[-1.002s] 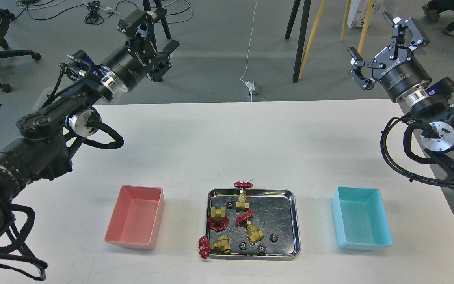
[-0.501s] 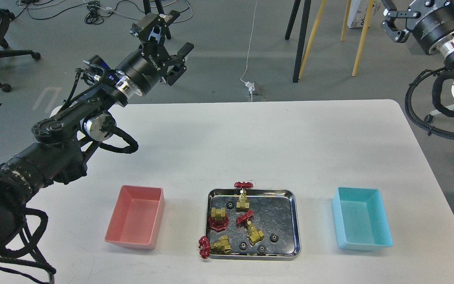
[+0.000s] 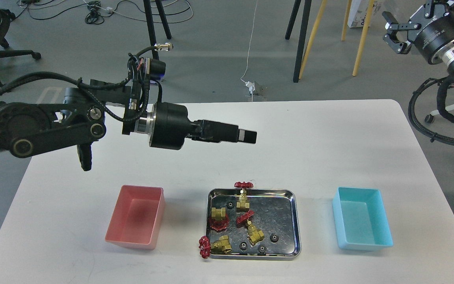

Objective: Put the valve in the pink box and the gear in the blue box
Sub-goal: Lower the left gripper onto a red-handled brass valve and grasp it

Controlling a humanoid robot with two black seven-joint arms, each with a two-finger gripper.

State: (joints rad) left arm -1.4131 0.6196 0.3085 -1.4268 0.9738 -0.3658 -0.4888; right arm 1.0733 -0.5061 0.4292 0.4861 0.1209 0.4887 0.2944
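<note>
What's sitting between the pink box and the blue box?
In the head view, the shiny steel tray sits between the pink box and the blue box, holding brass valves and little black gears.

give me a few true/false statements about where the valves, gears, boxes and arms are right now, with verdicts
1. The pink box has nothing in it. True.
2. One gear already lies in the blue box. False: that box holds nothing; the gears, such as one near the right wall, lie in the steel tray.
3. The left gripper hangs above the table, beyond the tray. True.
4. The left gripper grips a valve. False: all four valves, one mid-tray, are at the tray.
5. The right gripper reaches down into the tray. False: it is raised at the top right, off the table.
</note>
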